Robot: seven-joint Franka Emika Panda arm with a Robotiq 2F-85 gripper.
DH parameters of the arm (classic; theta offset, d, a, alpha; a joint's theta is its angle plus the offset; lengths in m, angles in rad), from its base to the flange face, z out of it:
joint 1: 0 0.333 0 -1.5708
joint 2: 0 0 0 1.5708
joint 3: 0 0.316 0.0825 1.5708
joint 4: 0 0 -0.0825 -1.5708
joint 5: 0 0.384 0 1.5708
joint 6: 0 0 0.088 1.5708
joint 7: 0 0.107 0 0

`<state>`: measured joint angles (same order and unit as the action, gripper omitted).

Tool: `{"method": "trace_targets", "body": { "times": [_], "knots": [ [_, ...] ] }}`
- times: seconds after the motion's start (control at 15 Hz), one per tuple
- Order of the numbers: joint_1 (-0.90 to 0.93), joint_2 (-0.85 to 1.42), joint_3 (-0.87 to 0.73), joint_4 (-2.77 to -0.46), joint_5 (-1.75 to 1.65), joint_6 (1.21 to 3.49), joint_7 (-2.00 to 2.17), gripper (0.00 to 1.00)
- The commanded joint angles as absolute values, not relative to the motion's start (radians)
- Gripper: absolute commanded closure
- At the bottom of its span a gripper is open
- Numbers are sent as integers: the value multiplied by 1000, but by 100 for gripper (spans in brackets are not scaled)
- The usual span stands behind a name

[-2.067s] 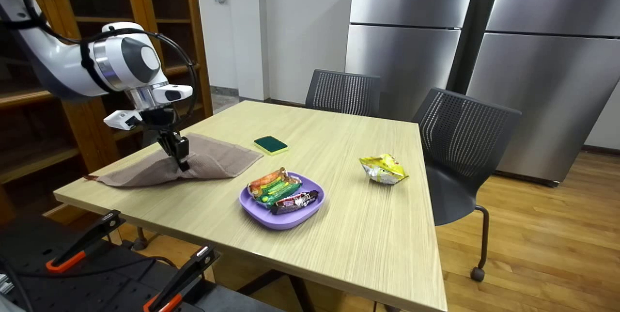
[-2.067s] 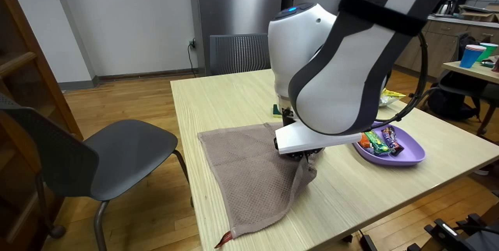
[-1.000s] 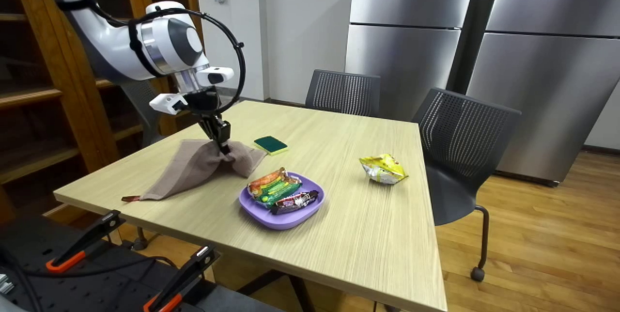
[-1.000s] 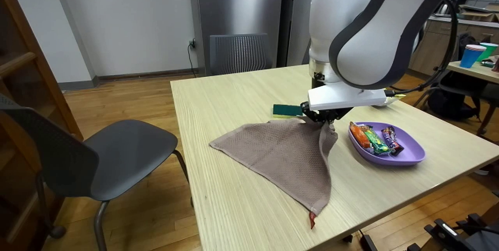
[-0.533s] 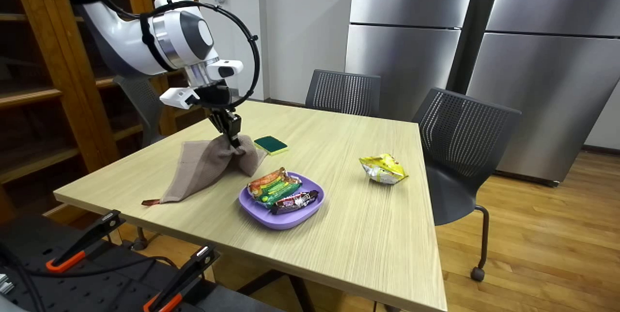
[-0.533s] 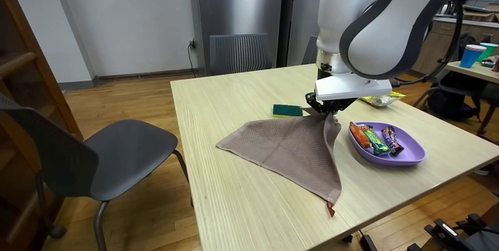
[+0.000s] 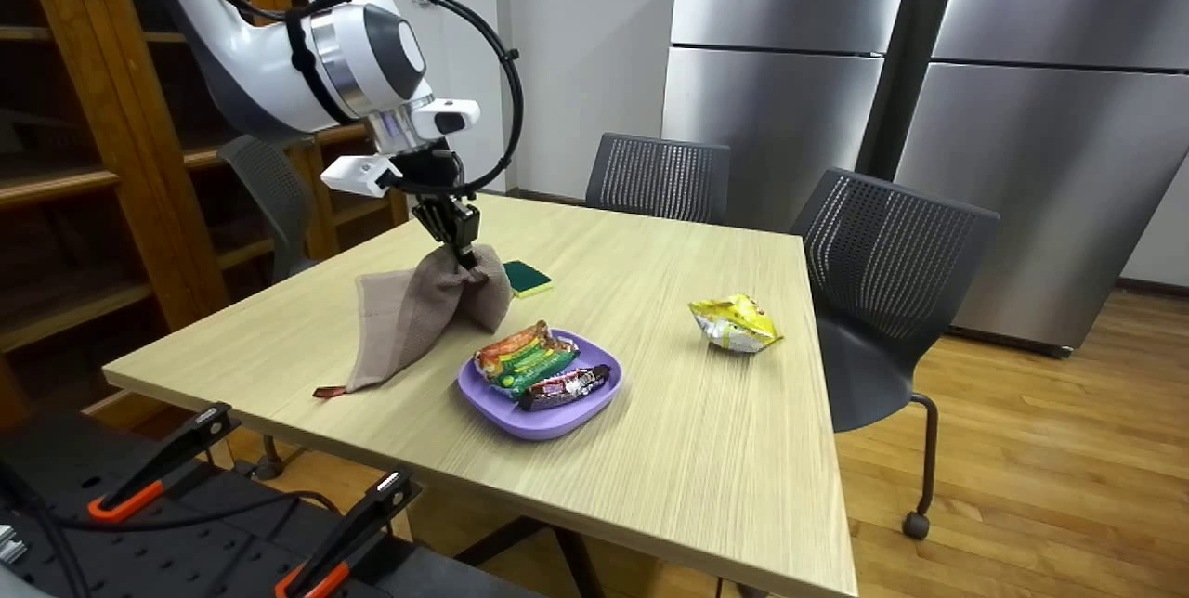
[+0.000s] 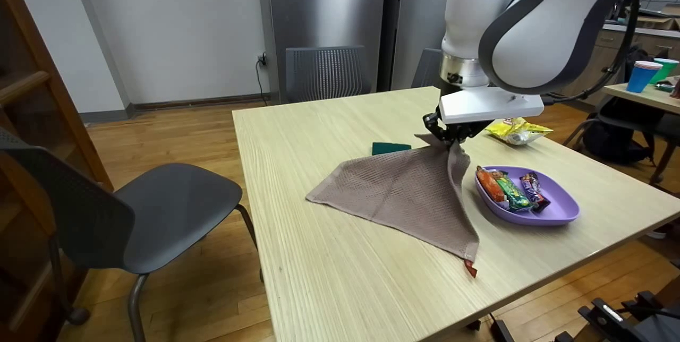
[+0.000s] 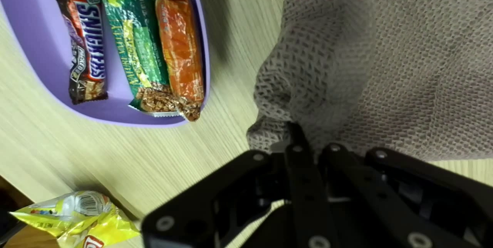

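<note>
Taupe cloth (image 8: 398,198), pinched in the gripper (image 7: 465,258), drapes below it

I see two steel refrigerators (image 7: 771,115), a pale wall (image 7: 590,59) and plank flooring (image 7: 1059,449) in both exterior views. Dark chairs (image 7: 901,254) stand around a light wood table (image 7: 687,449). A wooden cabinet (image 7: 107,129) with dark panes stands to one side. In an exterior view, something dark (image 8: 611,139) near a farther table (image 8: 648,96) may be a bag.

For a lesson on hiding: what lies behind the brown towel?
A green sponge shows behind the towel in both exterior views, partly covered; anything under the towel is hidden.
</note>
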<state>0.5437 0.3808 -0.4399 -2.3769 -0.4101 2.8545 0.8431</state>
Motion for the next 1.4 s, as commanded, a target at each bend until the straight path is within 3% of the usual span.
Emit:
{"method": "trace_targets", "body": {
  "times": [0.0,1.33],
  "knots": [
    [494,329,-431,-2416,-472,2878,847,99],
    [413,322,-563,-2506,-486,3003,781,99]
  ]
}}
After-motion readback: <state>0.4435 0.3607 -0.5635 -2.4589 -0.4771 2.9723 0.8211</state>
